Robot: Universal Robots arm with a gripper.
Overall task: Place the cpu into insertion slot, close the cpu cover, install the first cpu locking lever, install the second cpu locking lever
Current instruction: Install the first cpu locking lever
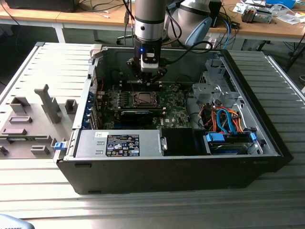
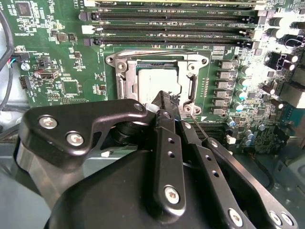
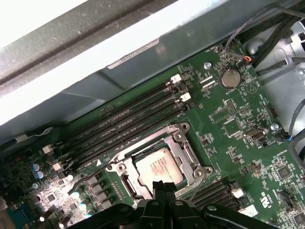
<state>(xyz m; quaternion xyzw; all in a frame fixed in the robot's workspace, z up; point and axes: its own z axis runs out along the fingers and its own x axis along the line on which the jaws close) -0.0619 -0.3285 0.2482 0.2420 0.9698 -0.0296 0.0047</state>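
The cpu [image 3: 159,164] lies flat in its socket on the green motherboard, its silvery top showing in both wrist views [image 2: 155,81]. The cpu cover [image 3: 183,148], a silver metal frame, lies down around the chip [image 2: 193,83]. A thin wire locking lever [image 3: 196,187] stands out from the socket's edge close beside my fingers [image 2: 200,128]. My gripper [image 3: 164,187] hangs just over the socket, its black fingers [image 2: 167,143] pressed together with nothing between them. In the exterior view the gripper [image 1: 145,78] points straight down above the socket [image 1: 143,99].
Black memory slots [image 3: 128,121] run along both sides of the socket. The open computer case [image 1: 248,129] walls the board in, with a power supply [image 1: 119,143], drive cage and orange and blue cables [image 1: 224,119]. A grey fixture plate [image 1: 33,119] lies at the exterior view's left.
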